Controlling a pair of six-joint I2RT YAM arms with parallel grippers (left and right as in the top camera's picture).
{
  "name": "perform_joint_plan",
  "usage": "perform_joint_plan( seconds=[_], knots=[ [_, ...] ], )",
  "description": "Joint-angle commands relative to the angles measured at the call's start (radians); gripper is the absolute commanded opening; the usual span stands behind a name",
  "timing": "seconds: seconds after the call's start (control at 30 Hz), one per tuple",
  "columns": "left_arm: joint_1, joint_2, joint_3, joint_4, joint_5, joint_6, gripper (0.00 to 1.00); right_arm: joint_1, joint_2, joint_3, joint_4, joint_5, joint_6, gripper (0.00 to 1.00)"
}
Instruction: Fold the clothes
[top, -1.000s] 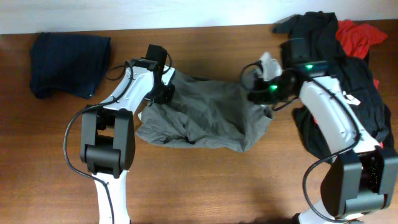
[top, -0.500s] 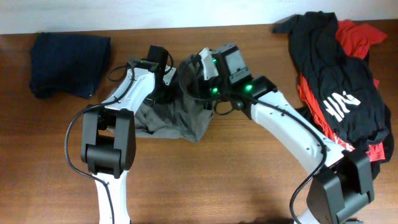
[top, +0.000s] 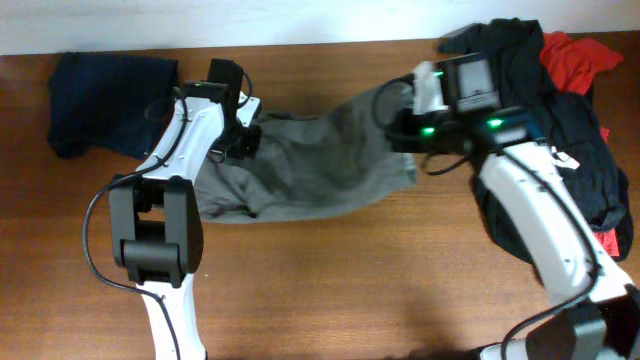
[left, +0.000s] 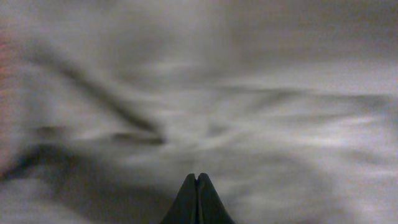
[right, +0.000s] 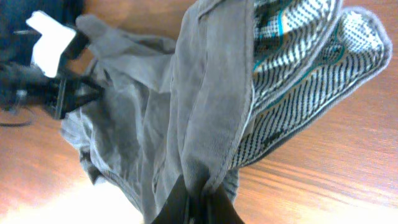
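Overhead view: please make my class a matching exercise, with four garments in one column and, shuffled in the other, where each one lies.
Things:
1. grey garment
2. navy garment
3. black shirt
4. red garment

Places:
A. alone at the far left
B. far right, peeking out from under another garment
C. stretched across the middle
D. heaped on the right, on top of another garment

Pairs: 1-C, 2-A, 3-D, 4-B

Spread garment centre, folded garment far left, clothes pile far right
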Motion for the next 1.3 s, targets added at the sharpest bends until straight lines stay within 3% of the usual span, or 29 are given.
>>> perform_joint_plan(
  seconds=[0.0, 0.17, 0.27, 0.4, 0.57, 0.73, 0.97, 1.27],
  knots=[
    [-0.003, -0.032, 0.019, -0.005, -0.013, 0.035, 0.01, -0.070, -0.031, 0.066, -0.056, -0.014, -0.118, 0.04],
    [-0.004, -0.028, 0.018, -0.001, 0.008, 0.041, 0.00, -0.147, -0.030, 0.091, -0.130, -0.032, -0.204, 0.04],
    [-0.005, -0.016, 0.018, 0.002, 0.118, 0.122, 0.00, -0.147, -0.030, 0.091, -0.135, -0.050, -0.251, 0.04],
    [0.002, -0.013, 0.018, 0.014, 0.160, 0.174, 0.01, -0.147, -0.030, 0.091, -0.138, -0.050, -0.277, 0.04],
    [0.092, -0.012, 0.018, -0.010, 0.537, 0.367, 0.01, -0.147, -0.030, 0.091, -0.141, -0.050, -0.277, 0.04],
    [0.152, 0.025, 0.006, -0.012, 0.575, 0.401, 0.00, -0.146, -0.030, 0.091, -0.140, -0.078, -0.277, 0.04],
    [0.159, 0.145, 0.002, -0.036, 0.809, 0.502, 0.00, -0.147, -0.028, 0.091, -0.138, -0.087, -0.272, 0.04],
    [0.159, 0.150, -0.031, -0.034, 0.692, 0.498, 0.00, -0.093, -0.028, 0.091, -0.105, -0.088, -0.237, 0.04]
  ],
)
